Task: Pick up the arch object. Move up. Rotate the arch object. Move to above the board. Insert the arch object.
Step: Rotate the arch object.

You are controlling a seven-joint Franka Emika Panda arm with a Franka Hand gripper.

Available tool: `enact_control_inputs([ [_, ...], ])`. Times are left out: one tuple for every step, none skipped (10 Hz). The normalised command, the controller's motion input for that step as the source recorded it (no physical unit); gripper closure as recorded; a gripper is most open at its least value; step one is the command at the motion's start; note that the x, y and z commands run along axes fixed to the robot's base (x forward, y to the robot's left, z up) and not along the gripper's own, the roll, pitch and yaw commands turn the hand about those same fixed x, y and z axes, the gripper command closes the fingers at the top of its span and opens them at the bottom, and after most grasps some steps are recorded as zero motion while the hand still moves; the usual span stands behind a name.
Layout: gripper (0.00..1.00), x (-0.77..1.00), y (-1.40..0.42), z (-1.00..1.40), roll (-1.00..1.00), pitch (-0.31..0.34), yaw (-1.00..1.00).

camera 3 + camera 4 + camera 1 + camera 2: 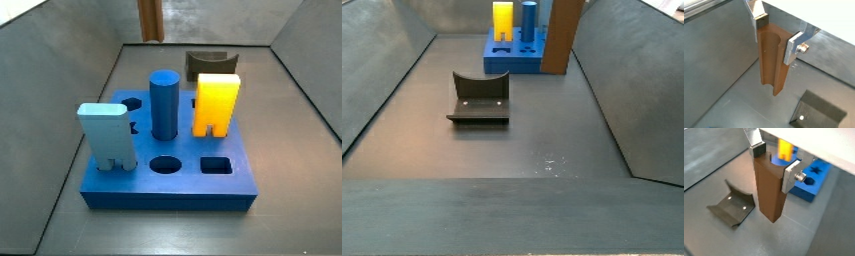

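Gripper (774,163) jaws clenched on the arch (769,190), both wrist views; arch (772,62) hangs upright, clear of the table (817,233); board (167,175) well apart; arch (151,20) at far end in a side view; fixture (478,98) on table.

A robot test cell in a lab, not a home or shop: bare grey metal walls (396,70) slope around a plain grey floor (516,150). The only furnishings are a blue peg board (167,185) with colored training blocks, a dark fixture (478,100), and the pincer (774,163) clamping a brown slab (769,193).
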Motion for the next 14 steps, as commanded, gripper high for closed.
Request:
enact_control_inputs([
  [1.0, 0.02, 0.03, 0.01, -0.01, 0.1, -1.0],
  [1.0, 0.03, 0.03, 0.01, -0.01, 0.105, -1.0],
  [1.0, 0.03, 0.02, 0.01, -0.01, 0.115, -1.0],
  [1.0, 0.04, 0.02, 0.02, -0.01, 0.132, -1.0],
  [1.0, 0.04, 0.02, 0.02, -0.02, 0.148, -1.0],
  [1.0, 0.04, 0.02, 0.02, -0.02, 0.166, -1.0],
  [1.0, 0.05, 0.02, 0.01, -0.02, 0.195, -1.0],
  [1.0, 0.05, 0.02, 0.01, -0.02, 0.193, -0.82],
  [1.0, 0.06, 0.02, 0.02, -0.02, 0.172, -0.56],
  [1.0, 0.06, 0.02, 0.01, -0.01, 0.147, -0.35],
  [1.0, 0.11, -0.08, 0.0, 0.0, 0.018, -1.0],
  [1.0, 0.11, -0.08, 0.0, 0.0, 0.016, -1.0],
  [1.0, 0.09, -0.03, -0.01, 0.0, 0.018, -1.0],
  [1.0, 0.08, -0.02, -0.02, 0.0, 0.019, -1.0],
])
